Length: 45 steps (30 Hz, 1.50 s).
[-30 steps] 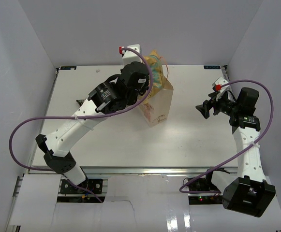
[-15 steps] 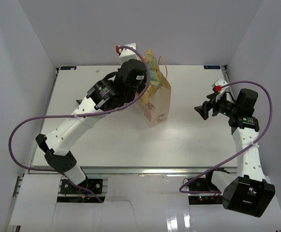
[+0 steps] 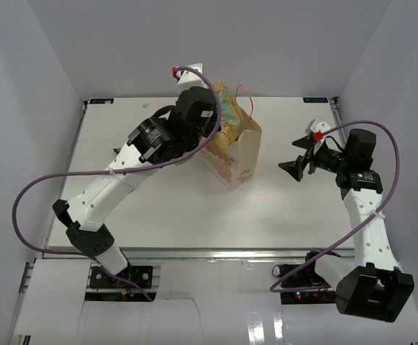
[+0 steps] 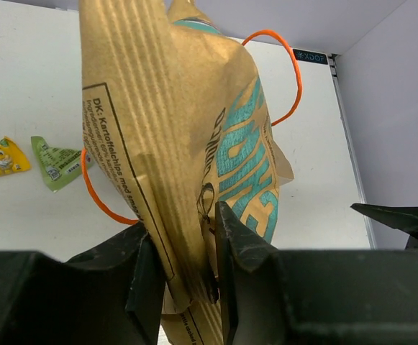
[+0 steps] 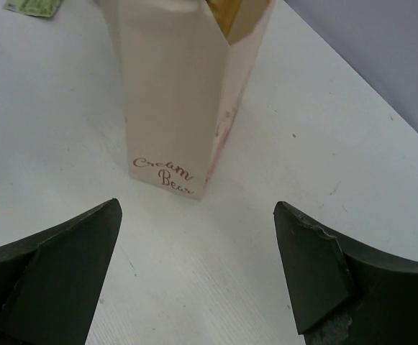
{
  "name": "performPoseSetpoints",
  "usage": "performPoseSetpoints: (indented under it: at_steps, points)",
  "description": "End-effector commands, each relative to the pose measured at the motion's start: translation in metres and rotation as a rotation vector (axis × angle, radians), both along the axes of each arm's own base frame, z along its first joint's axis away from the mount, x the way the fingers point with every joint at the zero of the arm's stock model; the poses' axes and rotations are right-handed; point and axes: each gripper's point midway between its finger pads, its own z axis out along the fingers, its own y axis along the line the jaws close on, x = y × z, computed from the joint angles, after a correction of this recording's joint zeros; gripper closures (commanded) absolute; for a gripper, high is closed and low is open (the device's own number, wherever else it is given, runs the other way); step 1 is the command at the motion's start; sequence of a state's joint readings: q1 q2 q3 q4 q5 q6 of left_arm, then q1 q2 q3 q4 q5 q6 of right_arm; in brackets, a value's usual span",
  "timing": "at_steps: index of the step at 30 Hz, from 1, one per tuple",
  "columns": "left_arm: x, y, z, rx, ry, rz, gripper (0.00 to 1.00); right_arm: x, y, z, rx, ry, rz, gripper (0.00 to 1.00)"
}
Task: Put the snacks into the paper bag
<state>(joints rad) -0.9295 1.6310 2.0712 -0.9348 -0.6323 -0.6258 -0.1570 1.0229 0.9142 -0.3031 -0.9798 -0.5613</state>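
Yellow crisp packet (image 4: 194,129) pokes from the paper bag (image 3: 241,154), flanked by the left gripper (image 4: 185,233), grip unclear; right gripper (image 5: 196,215) spread, empty.

Bright, even, diffuse light falls from above. On the flat white bench (image 3: 158,208) the overhead view shows only faint, soft shadows, and that picture's lower edge shows glossy glare. The crinkled golden crisp packet with teal lettering (image 4: 158,108) is sharp, shaded low down beside the dark left gripper (image 4: 183,230). The cream boxy paper bag (image 5: 169,93) is in focus; the black right gripper (image 5: 198,244) looks slightly soft.
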Motion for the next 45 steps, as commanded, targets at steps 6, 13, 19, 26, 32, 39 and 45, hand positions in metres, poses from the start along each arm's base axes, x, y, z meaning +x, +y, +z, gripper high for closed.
performPoseSetpoints:
  at_steps: [6, 13, 19, 26, 32, 39, 45]
  points:
    - [0.002, 0.007, 0.019, -0.092, -0.016, -0.003, 0.52, -0.009, 0.073, 0.060, -0.048, -0.214, 0.231, 0.08]
    - [0.014, 0.018, 0.019, -0.133, -0.014, 0.018, 0.43, -0.001, 0.124, 0.100, -0.052, -0.363, 0.217, 0.08]
    - [0.023, 0.019, 0.027, -0.172, -0.026, 0.012, 0.39, -0.012, 0.155, 0.122, 0.025, -0.407, 0.205, 0.05]
    - [0.023, 0.043, 0.059, -0.119, -0.138, 0.040, 0.28, -0.009, 0.150, 0.133, 0.091, -0.394, 0.111, 0.06]
    - [-0.018, 0.120, 0.062, -0.093, -0.214, 0.162, 0.20, -0.074, 0.164, 0.091, -0.022, -0.299, 0.488, 0.05]
    - [-0.079, 0.181, -0.068, -0.118, -0.016, 0.264, 0.20, -0.108, 0.180, 0.032, -0.060, -0.145, 0.653, 0.02]
    - [-0.110, 0.190, -0.133, -0.188, 0.122, 0.275, 0.16, -0.111, 0.204, -0.024, -0.246, -0.113, 0.705, 0.01]
